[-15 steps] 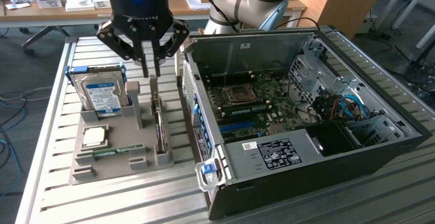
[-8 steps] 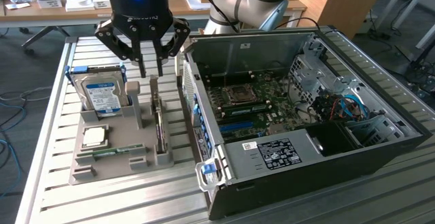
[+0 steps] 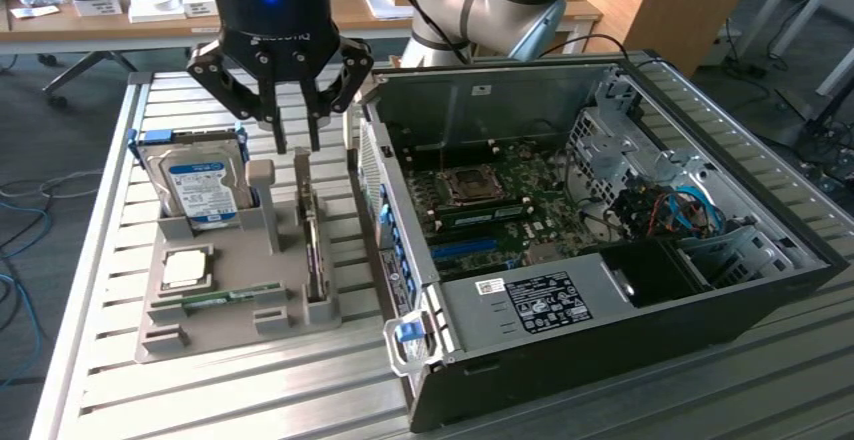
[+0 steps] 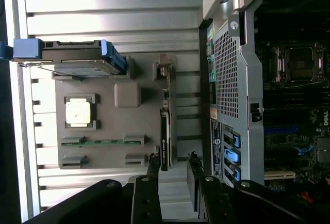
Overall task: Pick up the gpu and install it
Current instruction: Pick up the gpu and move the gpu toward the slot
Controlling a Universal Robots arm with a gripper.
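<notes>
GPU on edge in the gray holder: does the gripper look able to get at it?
Probably yes. The gripper hangs open right above the gpu, with nothing between them. The hard drive and the computer case stand off to either side, though the case wall is close.

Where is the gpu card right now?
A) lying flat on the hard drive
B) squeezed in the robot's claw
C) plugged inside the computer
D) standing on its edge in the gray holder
D: the gpu stands on its edge in the gray holder, outside the computer case, and the open gripper hangs just above it without gripping it.
</notes>
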